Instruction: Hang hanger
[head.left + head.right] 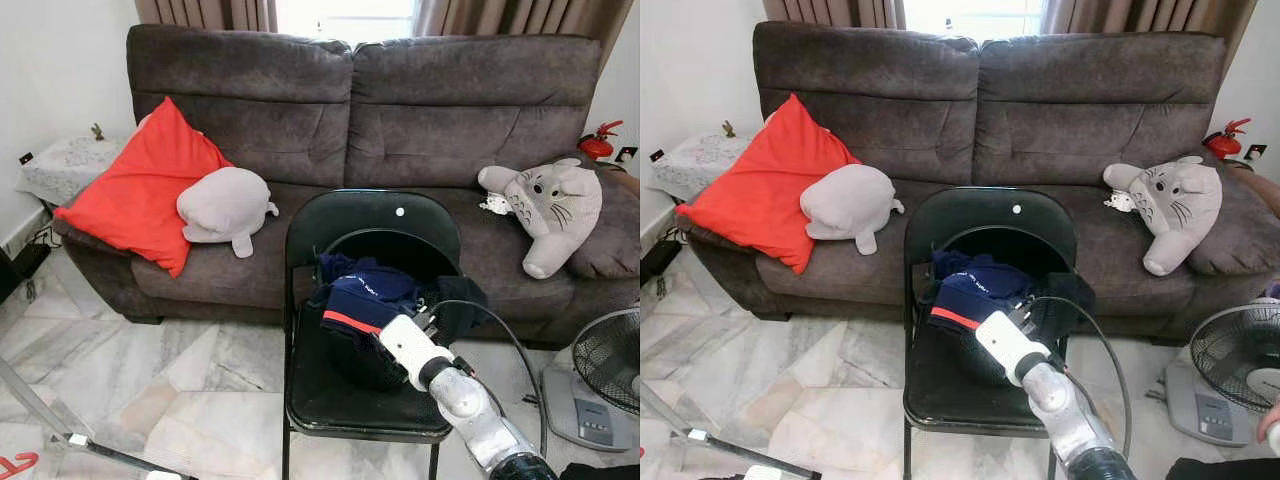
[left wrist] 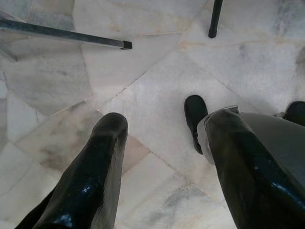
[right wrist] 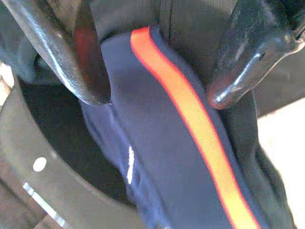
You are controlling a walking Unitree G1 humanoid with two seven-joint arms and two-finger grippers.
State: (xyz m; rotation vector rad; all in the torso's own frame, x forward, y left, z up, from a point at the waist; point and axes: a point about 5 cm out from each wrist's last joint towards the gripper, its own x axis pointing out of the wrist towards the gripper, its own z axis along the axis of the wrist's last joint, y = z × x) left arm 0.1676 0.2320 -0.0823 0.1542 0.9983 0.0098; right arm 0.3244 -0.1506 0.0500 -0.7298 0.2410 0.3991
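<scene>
Hanger itself cannot be made out; we see only a navy garment with a red stripe [image 1: 362, 298] piled on the seat of the black folding chair [image 1: 372, 222], just ahead of the right gripper [image 3: 157, 98]. Its fingers stand apart, straddling the stripe, which runs lengthwise between them. We judge the right arm the nearer one. The left gripper [image 2: 159, 157] hangs idle over the marble floor [image 2: 157, 71], fingers apart. Open room lies on the seat front; the chair back closes the far side, with the sofa [image 1: 420, 110] close behind.
</scene>
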